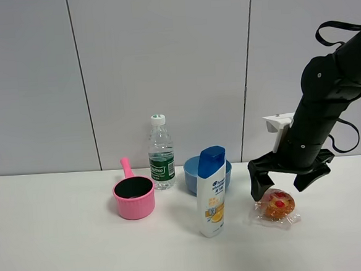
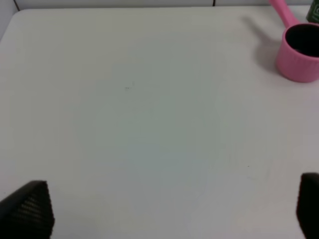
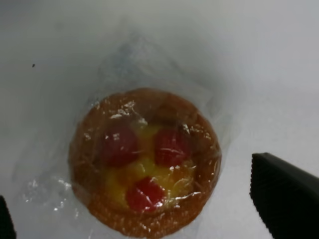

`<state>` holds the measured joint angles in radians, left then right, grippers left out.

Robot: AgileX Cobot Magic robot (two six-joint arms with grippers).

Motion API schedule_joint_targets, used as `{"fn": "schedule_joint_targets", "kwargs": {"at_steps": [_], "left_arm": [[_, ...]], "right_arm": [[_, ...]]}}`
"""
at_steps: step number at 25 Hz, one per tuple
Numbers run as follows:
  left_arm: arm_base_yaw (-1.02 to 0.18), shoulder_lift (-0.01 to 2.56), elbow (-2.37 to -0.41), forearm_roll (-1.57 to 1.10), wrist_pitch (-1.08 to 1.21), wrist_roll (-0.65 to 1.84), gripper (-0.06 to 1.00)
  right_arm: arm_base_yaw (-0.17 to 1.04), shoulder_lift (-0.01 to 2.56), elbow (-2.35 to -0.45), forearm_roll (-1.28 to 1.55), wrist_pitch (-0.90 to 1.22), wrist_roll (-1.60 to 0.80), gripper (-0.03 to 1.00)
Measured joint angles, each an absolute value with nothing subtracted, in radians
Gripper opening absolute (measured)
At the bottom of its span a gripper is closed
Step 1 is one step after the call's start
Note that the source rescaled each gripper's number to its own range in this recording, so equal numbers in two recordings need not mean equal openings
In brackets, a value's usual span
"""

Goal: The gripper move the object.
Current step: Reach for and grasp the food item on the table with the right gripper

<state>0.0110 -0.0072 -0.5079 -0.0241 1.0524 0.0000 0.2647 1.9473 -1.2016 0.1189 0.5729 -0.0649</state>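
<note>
My right gripper [image 1: 281, 188] hangs at the right of the high view. Its jaws are spread wide and straddle the muffin [image 1: 277, 204] from above without gripping it. The muffin sits in its clear wrap on the table [image 1: 65, 255], in the lower right of that view, just right of the shampoo bottle [image 1: 212, 192]. My right wrist camera adds what the high view can't: three red bits on a yellow centre, and a strip of table between the muffin and one finger [image 3: 284, 199]. My left gripper [image 2: 168, 206] shows only in its own wrist view, open over the table, with the pink pot [image 2: 299, 55] well apart from it.
</note>
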Motion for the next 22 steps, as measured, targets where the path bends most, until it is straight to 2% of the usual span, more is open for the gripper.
{"fn": "schedule_joint_targets", "kwargs": {"at_steps": [17, 20, 22], "left_arm": [[0.011, -0.007, -0.508, -0.024, 1.052, 0.0, 1.0], [0.011, -0.007, -0.508, -0.024, 1.052, 0.0, 1.0], [0.011, -0.007, -0.508, -0.024, 1.052, 0.0, 1.0]], "right_arm": [[0.265, 2.063, -1.203, 0.107, 0.473, 0.017, 0.99], [0.265, 2.073, -1.203, 0.107, 0.47, 0.017, 0.95], [0.265, 2.074, -1.203, 0.107, 0.47, 0.017, 0.86]]}}
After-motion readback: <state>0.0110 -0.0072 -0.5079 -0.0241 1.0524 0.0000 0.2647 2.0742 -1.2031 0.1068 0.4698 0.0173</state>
